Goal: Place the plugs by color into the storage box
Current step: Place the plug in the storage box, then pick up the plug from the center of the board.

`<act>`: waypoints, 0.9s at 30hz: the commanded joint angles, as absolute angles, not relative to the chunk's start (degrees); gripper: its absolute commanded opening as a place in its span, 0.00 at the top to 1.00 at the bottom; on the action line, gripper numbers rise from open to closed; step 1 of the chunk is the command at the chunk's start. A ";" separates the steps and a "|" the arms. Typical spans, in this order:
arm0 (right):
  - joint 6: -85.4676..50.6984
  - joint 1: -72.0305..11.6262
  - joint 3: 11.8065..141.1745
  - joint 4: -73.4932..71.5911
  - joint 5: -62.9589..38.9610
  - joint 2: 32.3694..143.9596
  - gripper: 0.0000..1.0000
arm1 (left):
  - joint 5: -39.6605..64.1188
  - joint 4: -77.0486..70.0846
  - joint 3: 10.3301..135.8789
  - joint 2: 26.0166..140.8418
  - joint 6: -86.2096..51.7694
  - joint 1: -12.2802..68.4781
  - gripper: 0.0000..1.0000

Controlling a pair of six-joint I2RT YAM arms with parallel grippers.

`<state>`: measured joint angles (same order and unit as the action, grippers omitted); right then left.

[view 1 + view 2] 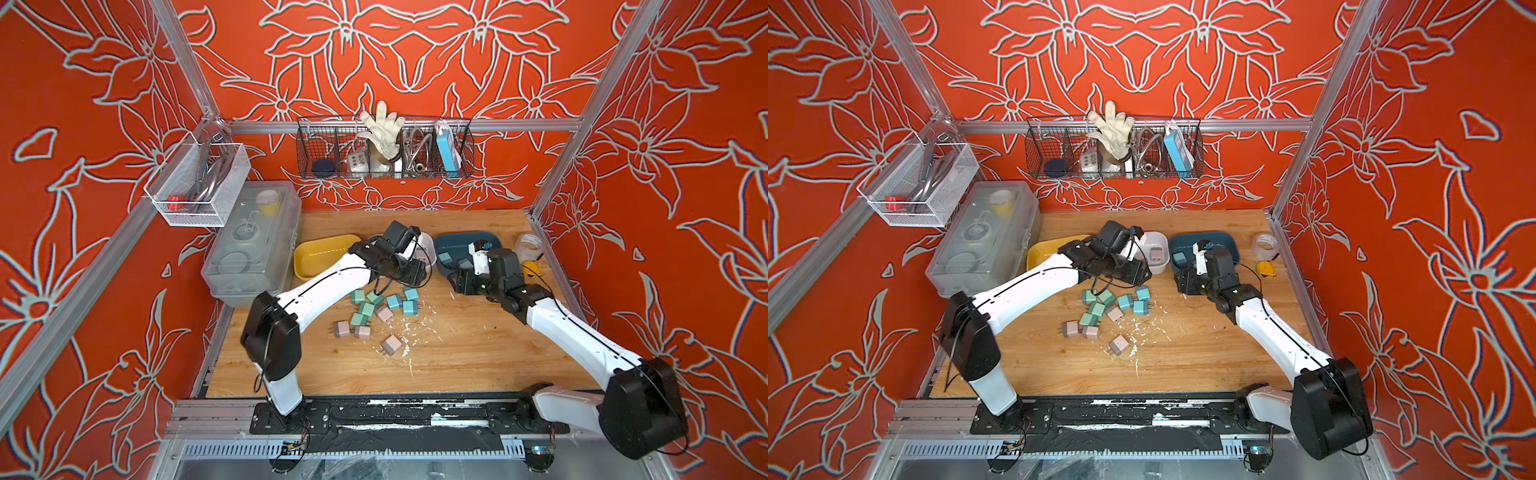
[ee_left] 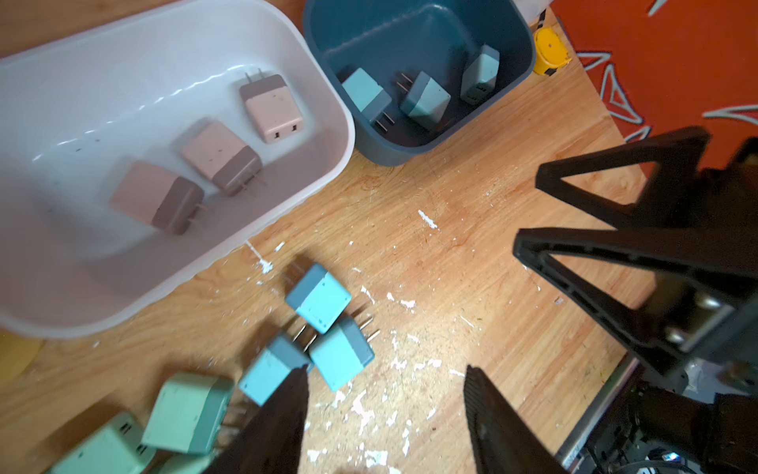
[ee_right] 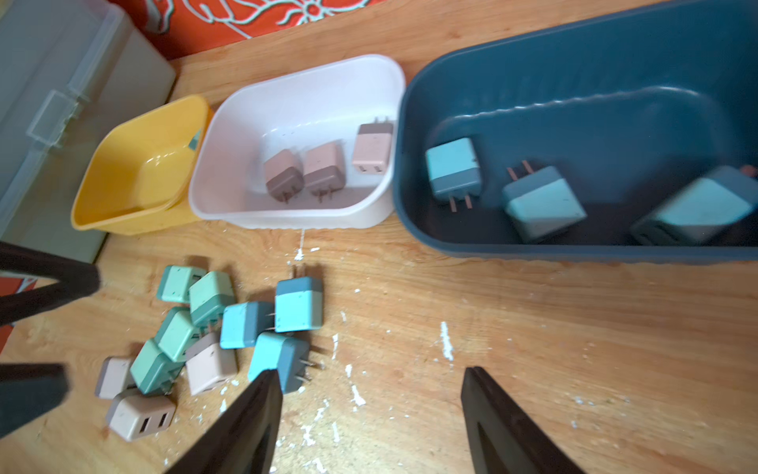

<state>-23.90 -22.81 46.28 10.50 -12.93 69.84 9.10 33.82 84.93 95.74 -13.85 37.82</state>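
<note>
Left pincer [image 2: 385,373] sits closest in its wrist view: fingers apart, nothing between them (one tip overlaps a light blue plug [image 2: 270,375], contact unclear). I hover it over the far side of the loose plugs [image 1: 366,309], just in front of the white bin [image 2: 324,102].

Right pincer [image 3: 369,373] is also spread and empty. It hangs over bare worktop [image 1: 457,353] in front of the dark blue bin [image 3: 574,61], beside the pile on its right.

The loose plugs lie around the middle of the worktop:
- four mint plugs [image 1: 359,320], bunched on the pile's left
- three light blue ones [image 1: 394,301] on its far right
- four pink ones [image 1: 362,332], one of them [image 1: 392,345] lying apart toward the near edge

Three bins stand in a row toward the far edge:
- yellow bin [image 3: 139,172], leftmost; a teal sliver shows inside, too hidden to call
- white bin, middle, holding three pink plugs [image 2: 272,108]
- dark blue bin, rightmost, holding three light blue plugs [image 2: 426,100]

White flecks [image 1: 428,328] litter the wood right of the pile. A clear lidded box [image 1: 249,245] stands at the far-left corner. A tape roll [image 1: 530,243] and a yellow tape measure [image 1: 532,268] sit by the right edge near the far corner.
</note>
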 commanded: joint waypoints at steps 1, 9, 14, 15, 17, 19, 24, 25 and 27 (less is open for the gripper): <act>-25.27 -26.19 46.27 11.56 -10.53 68.49 0.26 | 7.74 34.73 79.91 88.96 -15.37 37.62 0.39; -27.16 -31.28 46.77 14.27 -9.58 67.62 0.26 | 5.08 39.18 65.64 67.95 -13.10 37.57 0.39; -28.64 -34.54 45.18 12.76 -8.85 67.36 0.28 | 2.29 39.08 56.61 54.90 -12.60 37.61 0.38; -28.66 -35.16 45.23 12.80 -8.61 67.83 0.28 | 2.33 38.72 55.22 53.54 -12.68 37.63 0.38; -28.67 -36.47 45.97 13.35 -8.39 69.53 0.28 | 2.91 38.69 52.47 51.84 -12.37 37.62 0.38; -28.50 -37.54 47.02 14.25 -8.35 71.35 0.28 | 2.81 39.88 50.88 51.27 -11.57 37.62 0.38; -27.35 -40.41 48.07 13.46 -7.58 74.22 0.29 | 0.56 40.61 45.80 49.24 -10.21 37.62 0.38; -27.29 -41.04 47.25 11.82 -7.00 74.18 0.29 | 0.28 39.77 44.31 48.76 -10.71 37.62 0.38; -27.52 -41.86 45.69 8.96 -6.35 74.31 0.29 | 0.52 39.40 43.17 48.58 -11.08 37.62 0.38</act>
